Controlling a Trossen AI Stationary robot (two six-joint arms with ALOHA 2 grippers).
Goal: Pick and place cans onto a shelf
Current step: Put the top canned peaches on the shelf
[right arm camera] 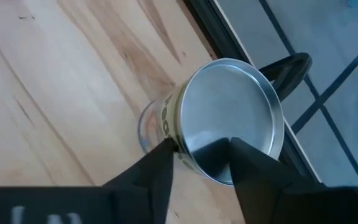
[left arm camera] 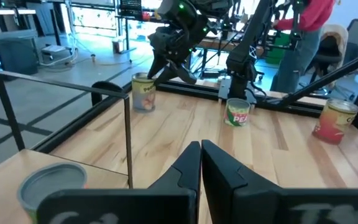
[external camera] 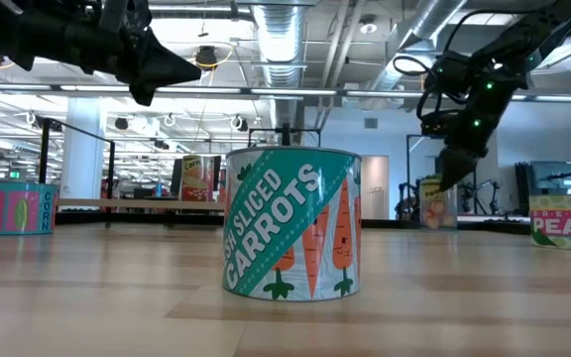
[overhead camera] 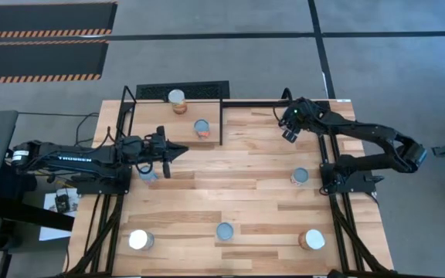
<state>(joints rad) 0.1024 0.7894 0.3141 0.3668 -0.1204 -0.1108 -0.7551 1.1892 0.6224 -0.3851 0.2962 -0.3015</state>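
Wooden planks make up the desk [overhead camera: 246,193], with cans spread across it. The shelf [overhead camera: 134,123] sits at the far left corner, and two cans stand on it: a white-topped can [overhead camera: 177,98] at the back and a grey-topped can [overhead camera: 202,127] nearer the front edge. The right hand [overhead camera: 288,133] hangs over a silver-topped can [right arm camera: 229,118] near the desk's far right edge, its fingers [right arm camera: 148,171] spread to either side of the lid and not gripping it. The left hand [overhead camera: 178,150] hovers just in front of the shelf, fingers pressed together and holding nothing. A carrot can [external camera: 290,222] stands near the front edge, between another white-topped can [overhead camera: 140,240] and an orange-labelled can [overhead camera: 311,240]. A pea can [overhead camera: 300,177] stands beside the right arm's base.
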